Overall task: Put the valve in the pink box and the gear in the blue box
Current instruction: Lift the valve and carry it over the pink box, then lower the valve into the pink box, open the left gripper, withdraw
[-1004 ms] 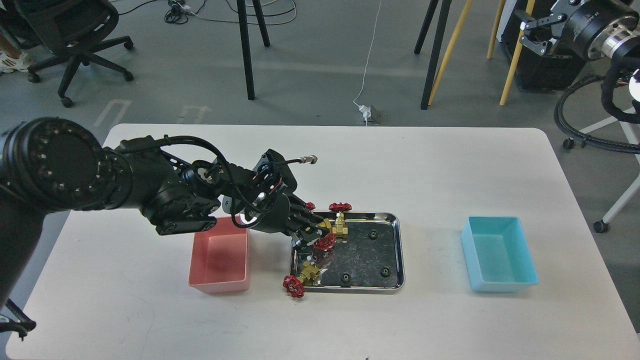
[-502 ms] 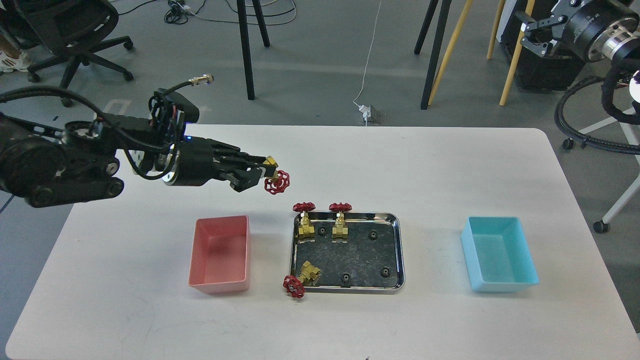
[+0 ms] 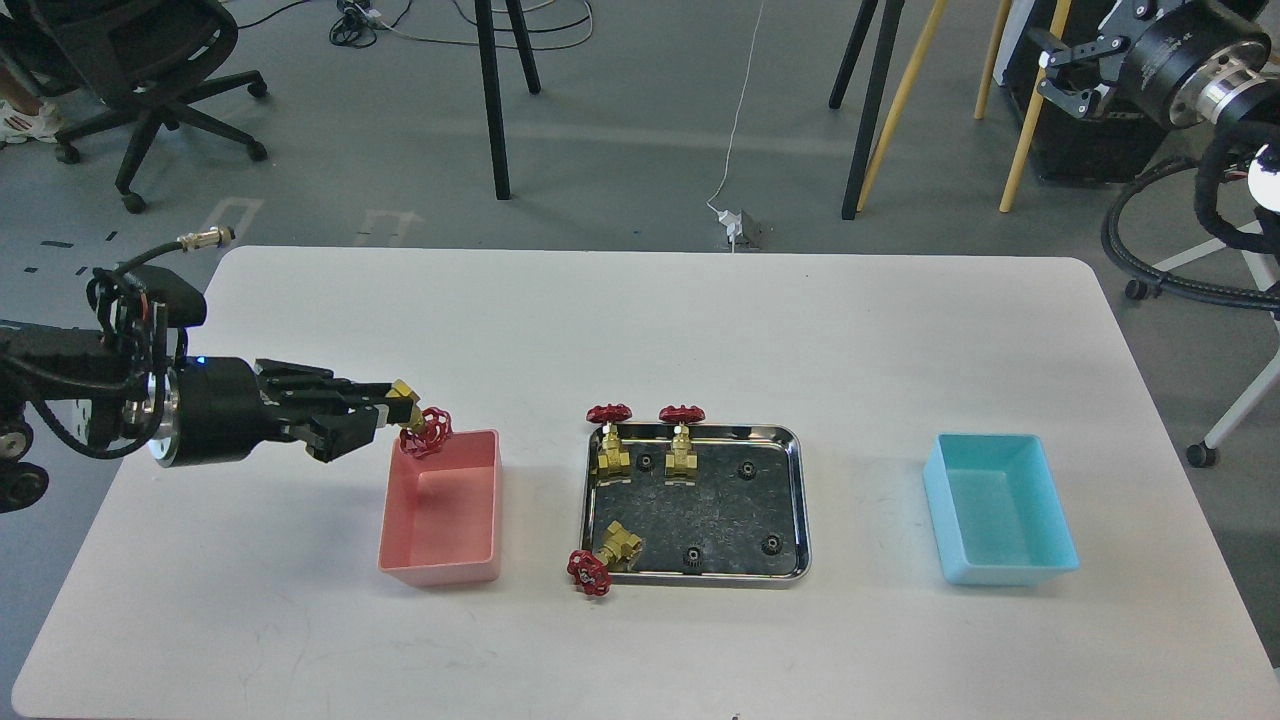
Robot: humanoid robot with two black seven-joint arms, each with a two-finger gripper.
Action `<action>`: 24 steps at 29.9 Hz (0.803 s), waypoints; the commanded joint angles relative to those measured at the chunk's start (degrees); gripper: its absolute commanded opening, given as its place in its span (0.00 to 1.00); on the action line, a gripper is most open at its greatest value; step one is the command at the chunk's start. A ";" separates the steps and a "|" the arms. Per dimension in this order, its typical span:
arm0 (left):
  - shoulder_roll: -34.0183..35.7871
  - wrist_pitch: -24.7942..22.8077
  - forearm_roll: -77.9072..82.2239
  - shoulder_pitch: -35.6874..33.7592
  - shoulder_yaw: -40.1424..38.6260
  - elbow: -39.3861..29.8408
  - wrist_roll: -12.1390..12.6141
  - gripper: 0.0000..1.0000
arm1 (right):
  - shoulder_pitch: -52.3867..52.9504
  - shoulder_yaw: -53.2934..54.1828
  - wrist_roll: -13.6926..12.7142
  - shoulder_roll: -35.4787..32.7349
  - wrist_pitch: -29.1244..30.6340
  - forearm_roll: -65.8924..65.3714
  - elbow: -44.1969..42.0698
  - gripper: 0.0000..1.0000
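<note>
My left gripper (image 3: 388, 415) is shut on a brass valve (image 3: 420, 428) with a red handwheel and holds it over the far left corner of the pink box (image 3: 440, 570). Three more valves stay at the steel tray (image 3: 800, 500): two lying at its far left (image 3: 610, 445) (image 3: 681, 440) and one lying over its near left rim (image 3: 603, 558). Several small black gears (image 3: 746, 469) lie in the tray. The blue box (image 3: 1000, 570) stands empty at the right. My right gripper (image 3: 1062, 68) is raised off the table at the top right, fingers apart.
The white table (image 3: 700, 330) holds only the two boxes and the tray. Beyond it are an office chair (image 3: 140, 60), stand legs and cables on the grey floor.
My left gripper lifted a valve out of the tray, rose, then swung left and down to the pink box's far corner. The right arm barely moved.
</note>
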 commanded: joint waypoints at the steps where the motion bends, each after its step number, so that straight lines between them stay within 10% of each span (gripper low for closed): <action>1: -1.60 0.06 -0.41 2.54 -0.93 1.19 0.00 0.12 | -0.01 0.01 0.02 0.00 0.00 0.01 0.00 1.00; 10: -4.07 -0.03 -0.24 7.81 -3.13 7.43 0.00 0.16 | 0.08 0.01 0.02 -0.09 0.00 0.10 0.00 1.00; 24: -3.81 -0.73 -0.59 7.90 -6.20 6.82 0.00 0.68 | -0.27 -0.08 0.02 -0.18 0.00 0.10 0.09 1.00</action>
